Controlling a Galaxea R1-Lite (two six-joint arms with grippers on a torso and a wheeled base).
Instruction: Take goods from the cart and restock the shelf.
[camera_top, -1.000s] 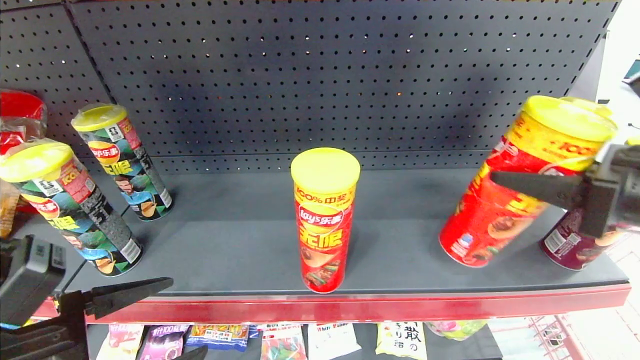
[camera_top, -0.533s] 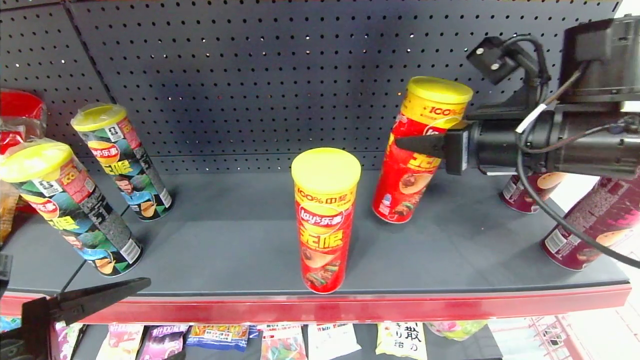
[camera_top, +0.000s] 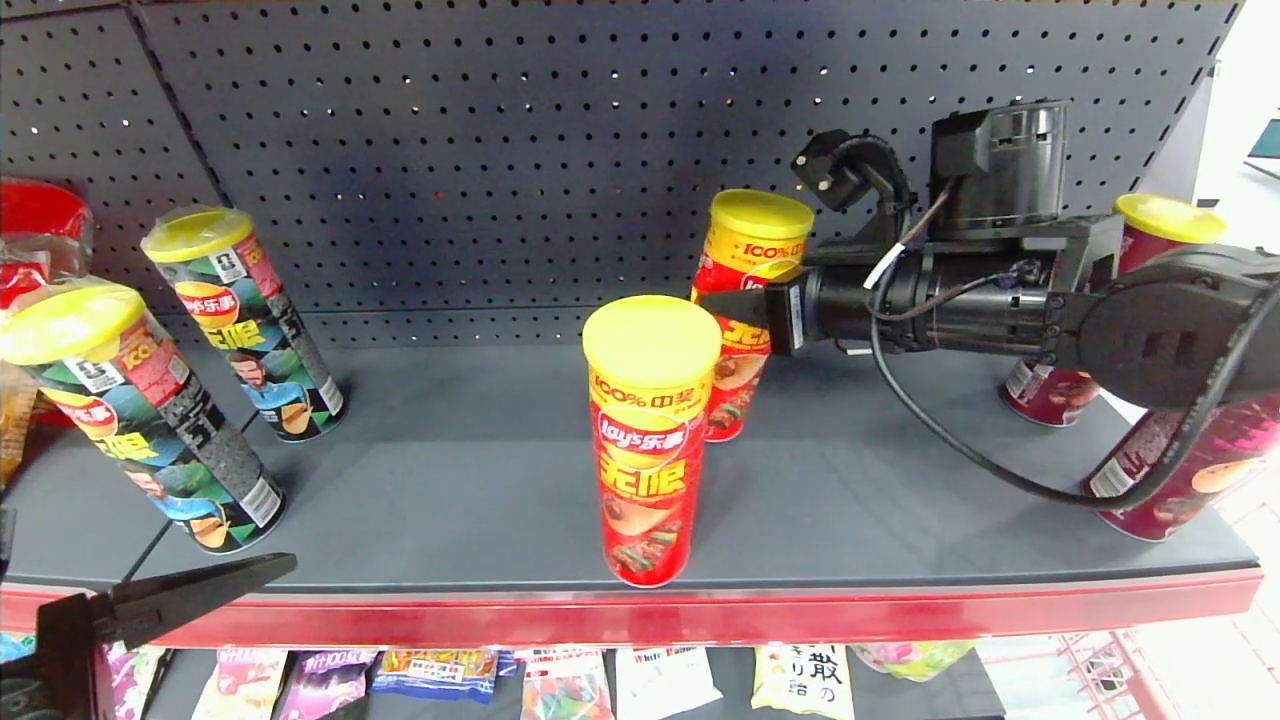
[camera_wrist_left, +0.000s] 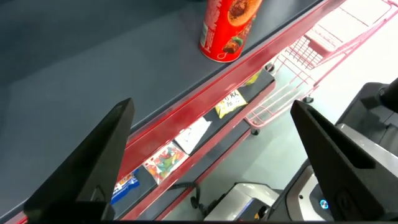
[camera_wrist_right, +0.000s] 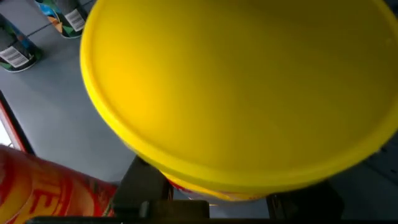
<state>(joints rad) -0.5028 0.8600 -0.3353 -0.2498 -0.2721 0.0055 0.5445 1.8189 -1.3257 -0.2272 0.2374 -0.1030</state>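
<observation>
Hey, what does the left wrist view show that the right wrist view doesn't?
Left wrist only: the open left gripper, snack bags below the shelf, the pink cart. Right wrist only: the held red can, yellow lid toward the camera, and two dark cans. Both: the grey shelf deck, its red front edge and the front red can.

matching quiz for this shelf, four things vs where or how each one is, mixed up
1 front red can
2 rear red can
3 front maroon can
4 left end effector

a open, holding nothing
b gripped by the right end effector
c far right of the shelf
d upright near the shelf's front edge

Pairs: 1-d, 2-b, 3-c, 4-a
</observation>
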